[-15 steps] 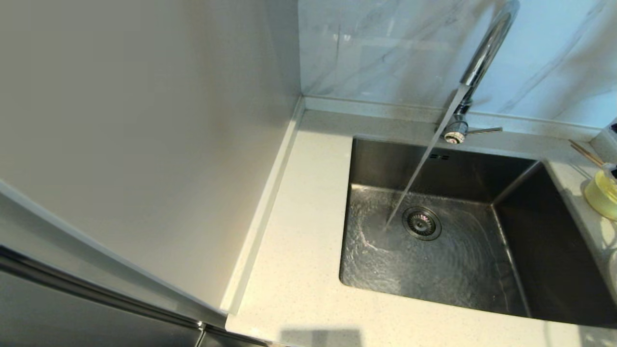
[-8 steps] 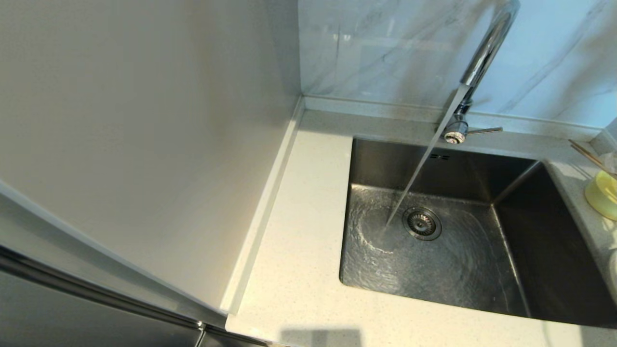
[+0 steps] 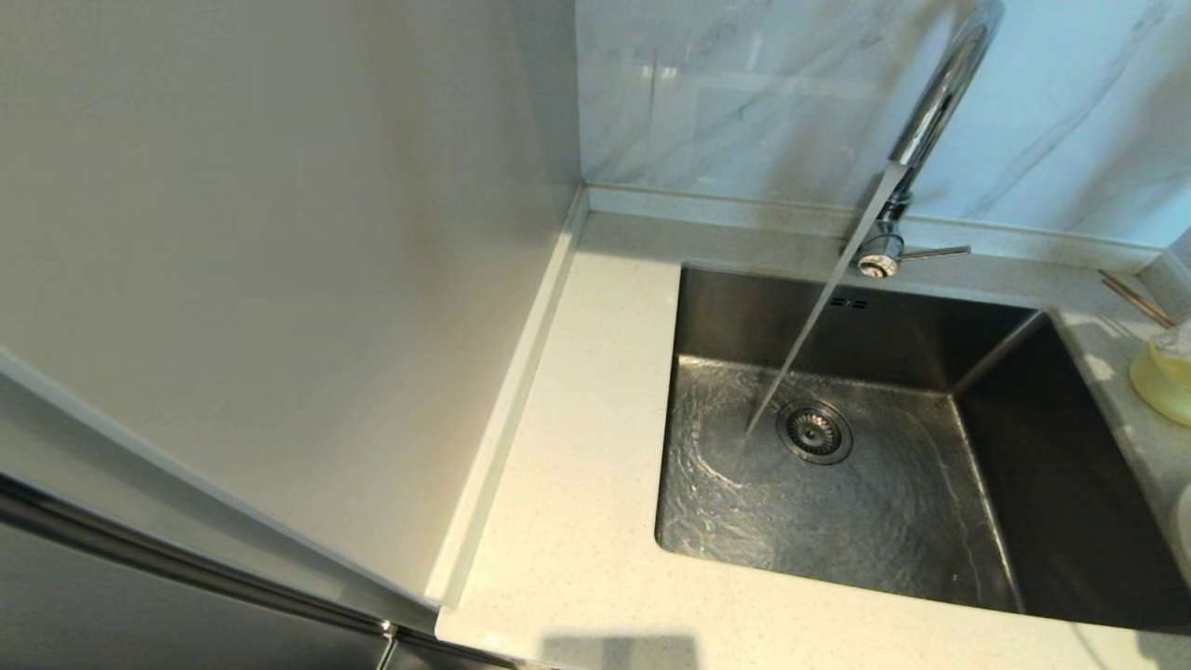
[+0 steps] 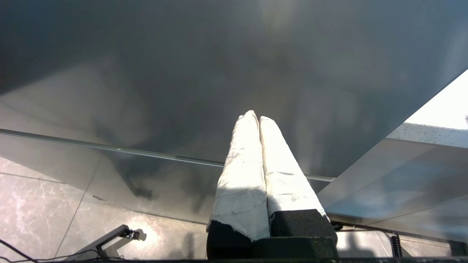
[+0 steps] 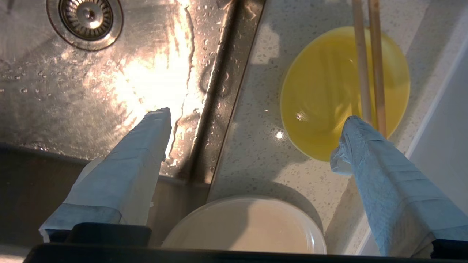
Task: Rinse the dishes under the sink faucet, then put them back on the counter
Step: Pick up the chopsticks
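The left pincer hangs low beside a dark glossy cabinet front, away from the sink, its two white-wrapped fingers pressed together on nothing.

The right pincer hovers over the strip of desk along the right edge of the sink basin. Its blue-wrapped fingers are spread wide and grip nothing; one hangs over the wet basin floor, the other above the near rim of the yellow bowl.

Nearest on that strip is the cream-white plate, lying flat on the desk close to the basin's right rim, its upper face bare. Just beyond it, on the same strip, sits the pale-yellow bowl, upright, with a little clear water pooled in the bottom. The two wooden chopsticks lie side by side across the bowl's rim, over its far-right part, and reach past it towards the desk's back right corner. In the head view only the bowl's edge and the chopstick tips show at the desk's right edge.

In the basin, water spreads in ripples round the steel drain strainer. A steady stream falls from the chrome faucet, which stands on the desk's back edge behind the sink, its thin lever pointing right. Behind it rises the grey-veined marble wall.
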Controlling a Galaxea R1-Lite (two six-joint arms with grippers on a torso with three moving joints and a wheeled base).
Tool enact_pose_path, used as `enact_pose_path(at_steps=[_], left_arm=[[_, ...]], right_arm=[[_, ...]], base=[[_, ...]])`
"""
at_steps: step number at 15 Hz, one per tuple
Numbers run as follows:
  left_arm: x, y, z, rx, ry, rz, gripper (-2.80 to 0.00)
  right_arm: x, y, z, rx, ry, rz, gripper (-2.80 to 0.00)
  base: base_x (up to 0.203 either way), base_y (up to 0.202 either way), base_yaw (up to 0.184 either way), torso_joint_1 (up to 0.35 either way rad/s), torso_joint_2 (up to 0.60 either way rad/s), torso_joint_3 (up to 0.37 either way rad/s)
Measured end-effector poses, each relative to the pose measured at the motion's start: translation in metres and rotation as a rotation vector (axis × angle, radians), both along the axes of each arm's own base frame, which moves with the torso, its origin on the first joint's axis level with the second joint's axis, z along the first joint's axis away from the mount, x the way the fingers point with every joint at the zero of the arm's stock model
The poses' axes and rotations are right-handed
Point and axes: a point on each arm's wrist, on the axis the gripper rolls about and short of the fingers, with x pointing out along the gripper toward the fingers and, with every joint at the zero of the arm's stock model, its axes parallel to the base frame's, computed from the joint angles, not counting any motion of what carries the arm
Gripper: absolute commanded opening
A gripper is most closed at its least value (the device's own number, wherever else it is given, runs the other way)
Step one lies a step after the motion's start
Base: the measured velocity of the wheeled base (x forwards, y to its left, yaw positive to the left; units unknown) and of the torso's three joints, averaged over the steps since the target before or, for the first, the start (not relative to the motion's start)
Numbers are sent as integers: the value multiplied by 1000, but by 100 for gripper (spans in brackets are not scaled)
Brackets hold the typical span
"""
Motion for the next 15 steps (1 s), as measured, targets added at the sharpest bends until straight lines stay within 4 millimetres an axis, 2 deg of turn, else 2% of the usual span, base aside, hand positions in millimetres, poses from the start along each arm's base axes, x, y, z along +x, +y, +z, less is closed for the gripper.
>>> enact_pose_path(at_steps=[10, 15], left_arm=[[0, 0, 0, 0, 0, 0, -280], [0, 0, 0, 0, 0, 0, -280]], right_arm=[[19, -43, -20, -74, -71, -56, 0], [29, -56, -34, -85, -78, -69, 0]], base=[[0, 0, 0, 0, 0, 0], [0, 0, 0, 0, 0, 0]])
